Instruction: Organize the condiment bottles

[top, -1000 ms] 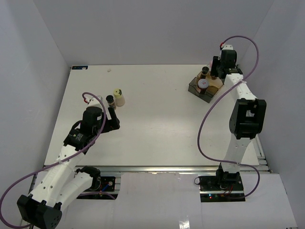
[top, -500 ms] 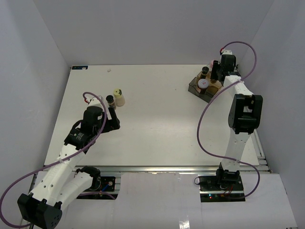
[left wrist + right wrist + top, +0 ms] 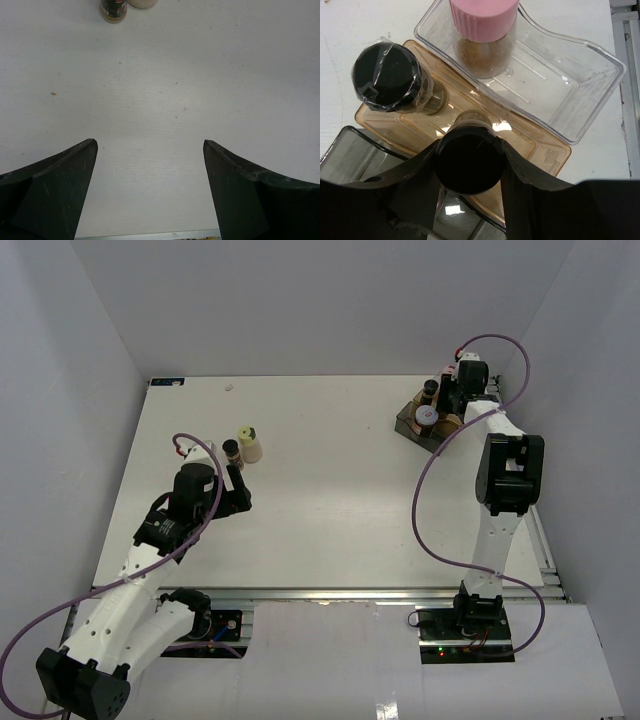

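My right gripper (image 3: 469, 148) is shut on a black-capped brown bottle (image 3: 470, 167), held upright over the amber tray (image 3: 542, 150). A second black-capped bottle (image 3: 387, 75) stands in that amber tray. A pink-capped jar (image 3: 482, 20) stands in the clear tray (image 3: 575, 95) beyond. In the top view the right gripper (image 3: 455, 400) is over the trays (image 3: 412, 426) at the far right. My left gripper (image 3: 240, 482) is open and empty, just short of a dark bottle (image 3: 231, 451) and a cream bottle (image 3: 249, 444). Both also show at the top of the left wrist view: the dark bottle (image 3: 113, 9) and the cream bottle (image 3: 142, 3).
A grey-tinted tray (image 3: 350, 150) lies next to the amber one, under the right gripper's near side. The table's right edge and metal rail (image 3: 625, 30) run close by the trays. White walls enclose the table on three sides.
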Tool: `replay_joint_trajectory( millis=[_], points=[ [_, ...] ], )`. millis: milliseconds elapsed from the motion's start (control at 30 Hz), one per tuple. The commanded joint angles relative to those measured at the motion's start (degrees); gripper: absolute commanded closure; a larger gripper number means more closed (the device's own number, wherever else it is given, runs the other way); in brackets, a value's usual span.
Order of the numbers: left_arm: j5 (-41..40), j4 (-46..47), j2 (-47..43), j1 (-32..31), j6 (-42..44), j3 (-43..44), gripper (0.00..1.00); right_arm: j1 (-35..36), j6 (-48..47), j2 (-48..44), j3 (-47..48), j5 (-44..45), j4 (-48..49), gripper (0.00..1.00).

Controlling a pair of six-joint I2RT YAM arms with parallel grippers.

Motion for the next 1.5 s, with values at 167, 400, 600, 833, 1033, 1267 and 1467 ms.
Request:
replay_joint_trajectory(
  millis=[167,400,600,833,1033,1267,1467],
  points=[
    [-0.3,1.0,-1.4,0.1,0.3,-0.3,0.02,0.9,0.0,2.0,5.2,-0.6,1.2,0.55],
    [-0.2,1.0,-1.6,0.1,0.4,-0.3,0.02,0.9,-0.2,2.3,6.4,0.3,0.3,0.39],
    [-0.3,1.0,-1.6,0.1,0.4,-0.4,0.02,0.9,-1.0,1.9,8.9,0.7,-2.3,0.31],
    [-2.2,-0.8,-1.4,0.1,-0.6,1.3,0.02,0.9,-0.2,-3.9,11.1,-2.3,-10.0,0.31],
    [-8.5,-3.5,9.4,0.7,-2.0,9.0,0.02,2.4,2.0,-15.1,5.0,-8.8,-11.0,0.3],
    [-0.1,-1.3,23.8,6.6,0.2,20.5,0.02,5.0,0.8,-24.8,-3.0,-13.9,-9.9,0.31],
    [5.5,-0.6,30.1,11.5,-0.6,26.3,0.09,12.4,-1.3,-23.3,0.1,-22.4,-10.7,0.31]
  ],
)
